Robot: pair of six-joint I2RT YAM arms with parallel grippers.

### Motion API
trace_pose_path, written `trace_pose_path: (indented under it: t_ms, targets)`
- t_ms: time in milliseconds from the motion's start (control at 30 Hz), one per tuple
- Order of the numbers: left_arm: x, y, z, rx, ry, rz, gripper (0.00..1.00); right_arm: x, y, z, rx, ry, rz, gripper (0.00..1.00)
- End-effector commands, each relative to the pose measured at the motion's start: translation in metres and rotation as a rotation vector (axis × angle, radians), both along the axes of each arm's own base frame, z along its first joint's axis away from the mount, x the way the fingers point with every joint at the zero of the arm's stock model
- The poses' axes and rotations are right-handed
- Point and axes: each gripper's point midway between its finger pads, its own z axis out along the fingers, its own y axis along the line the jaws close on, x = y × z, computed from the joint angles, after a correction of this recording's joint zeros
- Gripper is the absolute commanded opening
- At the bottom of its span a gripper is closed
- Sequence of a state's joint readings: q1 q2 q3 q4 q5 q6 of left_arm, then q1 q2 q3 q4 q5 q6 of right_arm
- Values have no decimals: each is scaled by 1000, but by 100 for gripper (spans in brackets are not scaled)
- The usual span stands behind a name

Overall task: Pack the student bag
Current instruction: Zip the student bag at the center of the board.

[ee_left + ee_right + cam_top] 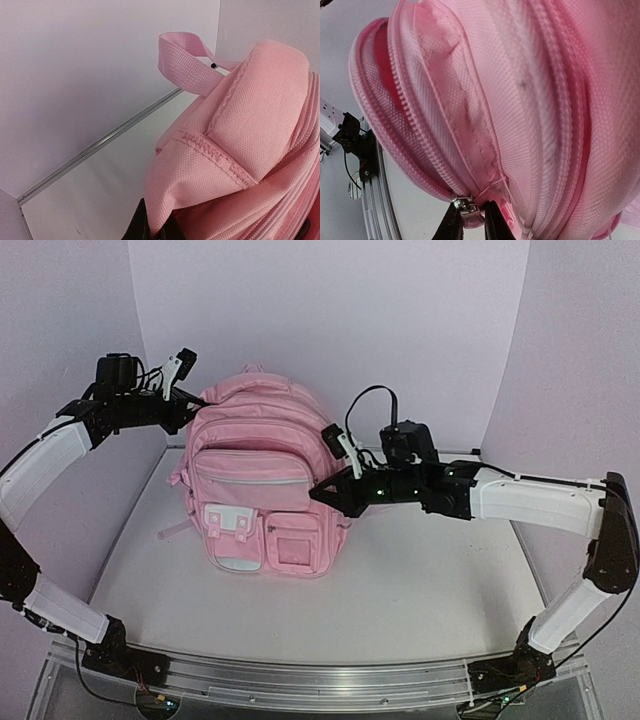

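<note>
The pink backpack (262,490) stands upright at the far middle of the table (420,600), with its front pockets facing near. The left hand (156,229) is clenched on fabric at the backpack's top left corner. The right hand (470,225), at the backpack's right side, grasps a metal zip pull (467,206).

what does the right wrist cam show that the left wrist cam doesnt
Only the right wrist view: the zip tracks curving down the side of the student bag, and a metal zip pull pinched by the right gripper. Only the left wrist view: the woven carry loop at the bag's top, and the left gripper closed on a fold of its fabric. Both: the pink bag close up, gripped at the frame's bottom edge.
</note>
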State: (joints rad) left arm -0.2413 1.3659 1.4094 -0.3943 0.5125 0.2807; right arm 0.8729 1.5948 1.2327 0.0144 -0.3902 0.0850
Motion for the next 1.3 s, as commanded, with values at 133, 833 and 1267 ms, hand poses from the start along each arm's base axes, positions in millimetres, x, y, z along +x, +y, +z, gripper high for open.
trace_pose_path:
  t_ms: [133,833,1267]
  targets:
    - [-10,2,35,-35,-92,-7,0,9,-14,36,-33,-100,-51,1]
    - [-11,-13,41,-102,-22,-86,0,6,-20,135,-63,-229,-36,0]
    - [-16,-25,44,-176,38,-123,0,16,-3,134,-35,-108,-200,1]
